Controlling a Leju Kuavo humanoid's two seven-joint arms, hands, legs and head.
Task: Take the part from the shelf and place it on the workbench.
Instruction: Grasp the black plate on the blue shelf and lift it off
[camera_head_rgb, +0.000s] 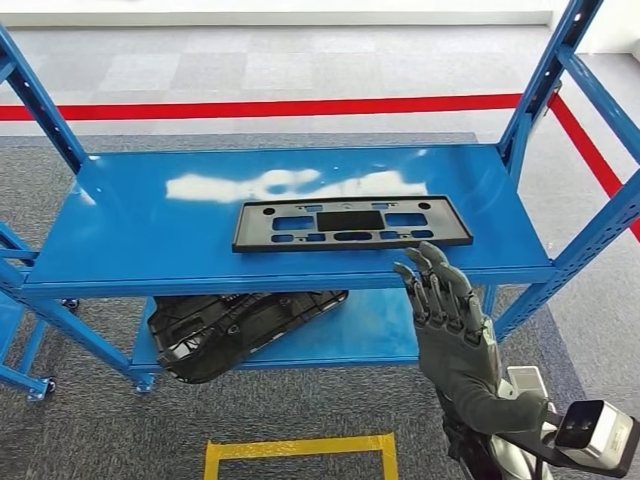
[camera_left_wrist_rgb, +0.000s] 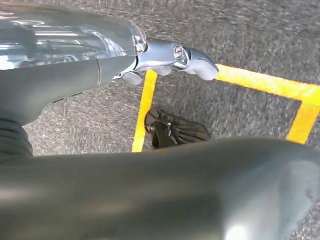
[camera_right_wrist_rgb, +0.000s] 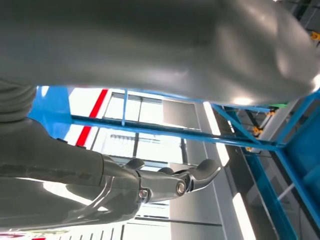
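Blue shelf (camera_head_rgb: 151, 230) | part (camera_head_rgb: 351, 223) flat | right robot hand (camera_head_rgb: 445, 310) spread, empty, near part

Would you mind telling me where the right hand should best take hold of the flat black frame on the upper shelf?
Probably the frame's near long edge at its right end, approached from the shelf's open front. It lies flat, long side parallel to the shelf edge, and the right hand hovers open just below that corner. Its slotted cut-outs could give fingers purchase.
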